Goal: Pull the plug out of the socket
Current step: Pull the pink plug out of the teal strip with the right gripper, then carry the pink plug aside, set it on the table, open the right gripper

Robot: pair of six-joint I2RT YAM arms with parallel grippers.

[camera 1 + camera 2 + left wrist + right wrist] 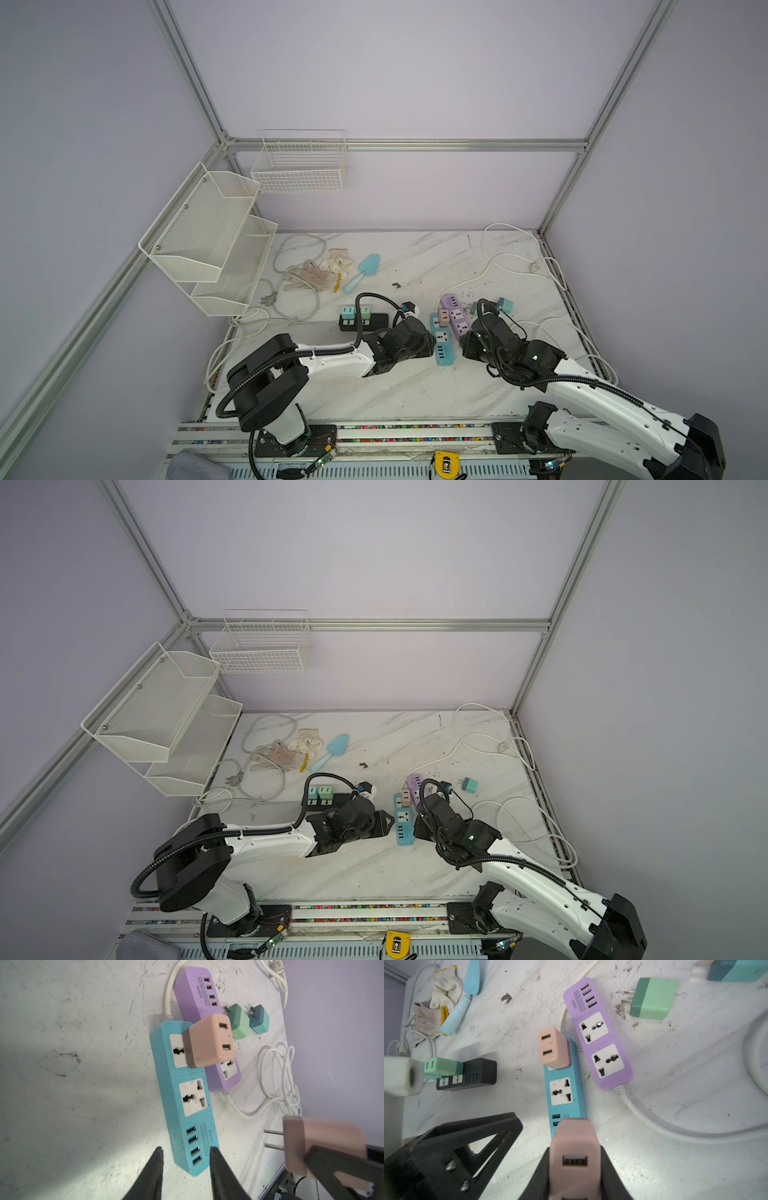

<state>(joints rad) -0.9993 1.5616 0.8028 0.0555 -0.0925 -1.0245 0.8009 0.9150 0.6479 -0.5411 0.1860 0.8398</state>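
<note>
Pink plug [573, 1138] fills the right wrist view, clamped between the flat jaws of the right gripper [574, 1155], which press on its two broad sides. In the left wrist view its two metal prongs [336, 1132] hang bare in the air, so it appears to be clear of any socket, lifted above the table [675, 1084].

It looks like a small, rigid plastic block: light, hard and smooth, so it could twist or slip in a weak pinch. The flat sides of the body are the place to hold it, never the prongs.

Just ahead of the right gripper lies the blue power strip [564, 1088], itself light enough to lift with a plug unless held down. The left gripper [186, 1152] sits at the strip's USB end with its jaws apart, loosely straddling a corner. At the strip's far end a second pink plug [553, 1047] sits in its socket.

Beyond and to the side lie the purple power strip [598, 1032], with both sockets empty, and a loose green plug [652, 998].
</note>
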